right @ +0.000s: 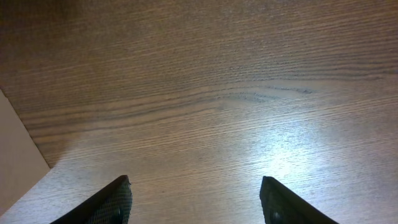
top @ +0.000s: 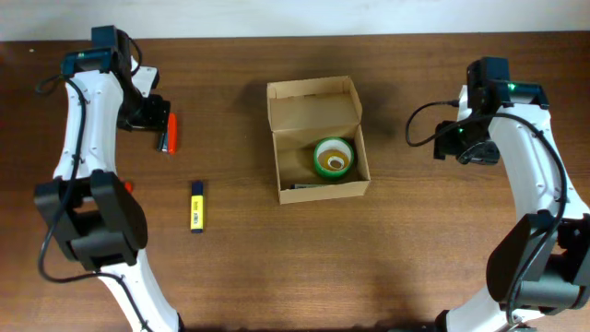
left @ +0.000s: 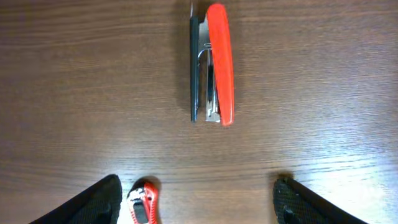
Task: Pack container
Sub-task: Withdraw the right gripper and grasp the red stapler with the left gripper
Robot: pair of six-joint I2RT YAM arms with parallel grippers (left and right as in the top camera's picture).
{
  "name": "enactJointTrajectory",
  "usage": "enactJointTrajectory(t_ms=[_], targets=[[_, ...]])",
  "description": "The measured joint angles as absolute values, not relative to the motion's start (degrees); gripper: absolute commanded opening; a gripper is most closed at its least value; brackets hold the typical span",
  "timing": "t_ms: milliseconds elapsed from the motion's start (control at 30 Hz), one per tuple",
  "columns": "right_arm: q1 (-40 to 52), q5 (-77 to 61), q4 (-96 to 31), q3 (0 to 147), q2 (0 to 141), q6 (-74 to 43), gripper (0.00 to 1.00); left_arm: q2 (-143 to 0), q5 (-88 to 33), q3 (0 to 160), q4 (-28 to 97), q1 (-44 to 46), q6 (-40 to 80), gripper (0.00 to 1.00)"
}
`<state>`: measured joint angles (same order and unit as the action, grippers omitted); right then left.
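Container: tan cardboard box, centre of table, flap lid folded back, top open; green tape roll already inside w/ room to spare. Step in hand, prob.: fetching red stapler, which lies flat on L side, well apart from box. L gripper hovers just short of it, jaws wide, nothing held. Next move calls for advancing to straddle stapler, then closing. R gripper near box, jaws apart, empty.

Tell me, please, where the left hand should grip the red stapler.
Grip the red stapler across its middle, from above: it lies on its side, long and narrow, its length square to the left hand's open span.
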<state>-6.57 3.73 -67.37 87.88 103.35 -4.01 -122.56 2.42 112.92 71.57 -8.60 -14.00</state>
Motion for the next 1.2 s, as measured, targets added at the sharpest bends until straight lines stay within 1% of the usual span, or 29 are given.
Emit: enactJointTrajectory(t_ms=[333,533,1033,1200], targets=[[-6.57,3.55,-67.37,87.88,103.35,-4.05,0.67,-131.28,0.82,112.97,71.72,-8.21,-14.00,0.77],[-6.57,3.55,-67.40,87.88,103.35,-3.88,0.67,-134.61,0.64,113.01,69.73,-6.15,-14.02,0.77],[-6.57,3.55,-68.71,87.88,103.35,-3.77,0.67,-134.67,2.63,113.08,63.42,-7.53,-17.26,0.78],[-6.57,3.55,-68.95,87.88,103.35,-3.77,0.67,-135.98,2.61,113.38,63.70,-7.57,-17.58,0.76]])
